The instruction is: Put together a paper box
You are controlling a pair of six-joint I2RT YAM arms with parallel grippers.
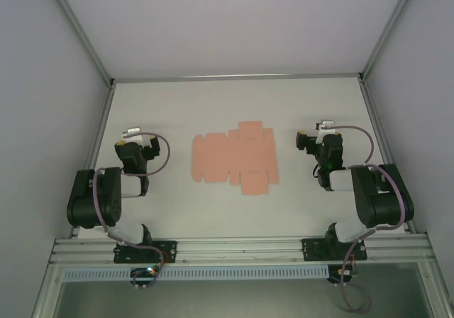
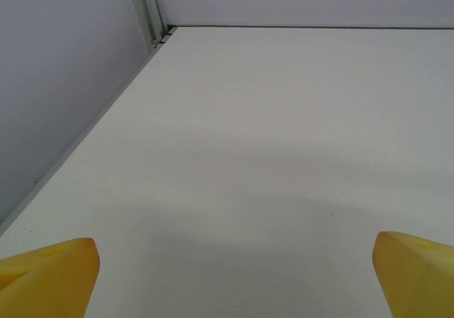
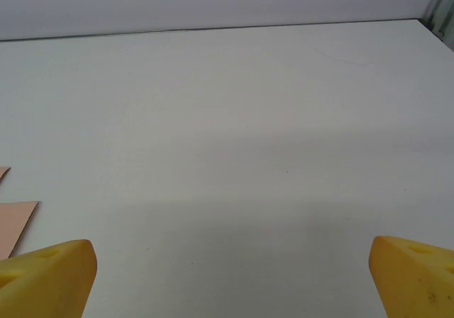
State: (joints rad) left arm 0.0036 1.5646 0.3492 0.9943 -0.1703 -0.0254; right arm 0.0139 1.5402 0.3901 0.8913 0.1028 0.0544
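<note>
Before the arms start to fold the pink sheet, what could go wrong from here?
1. The paper box lies flat on the table as an unfolded sheet; fingers may push it along rather than get under an edge.
2. Its small tabs stick out at the edges; a rough pinch could crease one.
3. The left gripper and right gripper, both open, flank it; reaching in together, they might collide.
</note>
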